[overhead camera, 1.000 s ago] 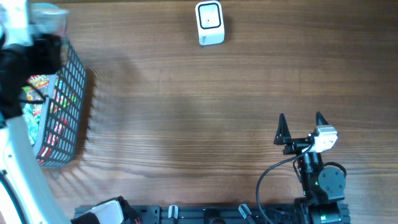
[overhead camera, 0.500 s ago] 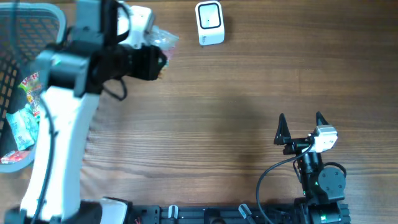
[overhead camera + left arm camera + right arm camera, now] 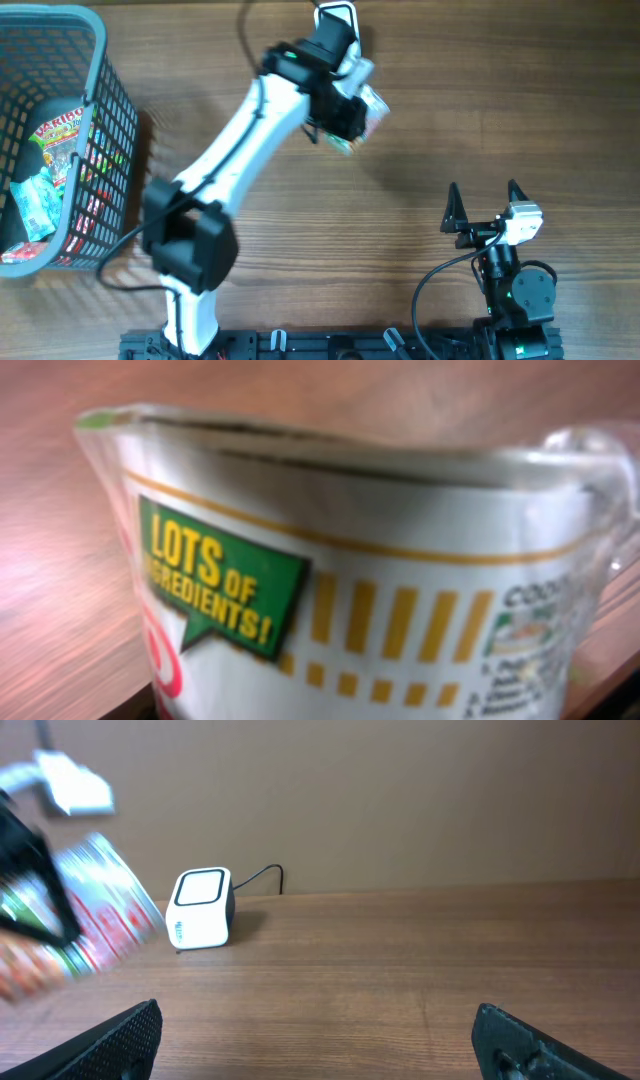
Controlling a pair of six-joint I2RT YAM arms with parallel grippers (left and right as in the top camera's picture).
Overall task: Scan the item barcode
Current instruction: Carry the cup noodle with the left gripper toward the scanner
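The noodle cup is clamped in the left gripper, whose jaws are closed on its sides. In the overhead view the cup is held toward 12 o'clock above the table, just beside the barcode scanner and at 5 o'clock from it. The cup is tilted rather than upright.

In the left wrist view the cup fills the frame. Its clear wrap, a gold band and a green label reading "LOTS OF INGREDIENTS!" are legible. No barcode can be made out on the visible side.

In the right wrist view the cup appears blurred at 9 o'clock, near the left side of the white scanner. The scanner stands upright on the table, its cable leading toward the back edge.

The left arm spans from its base at 7 o'clock up to the cup.

The right gripper rests at 4 o'clock, well apart from the cup. Its jaws are spread wide and hold nothing; both fingertips show at the lower corners of the right wrist view.

A grey mesh basket stands at 9 o'clock and holds coloured packets.
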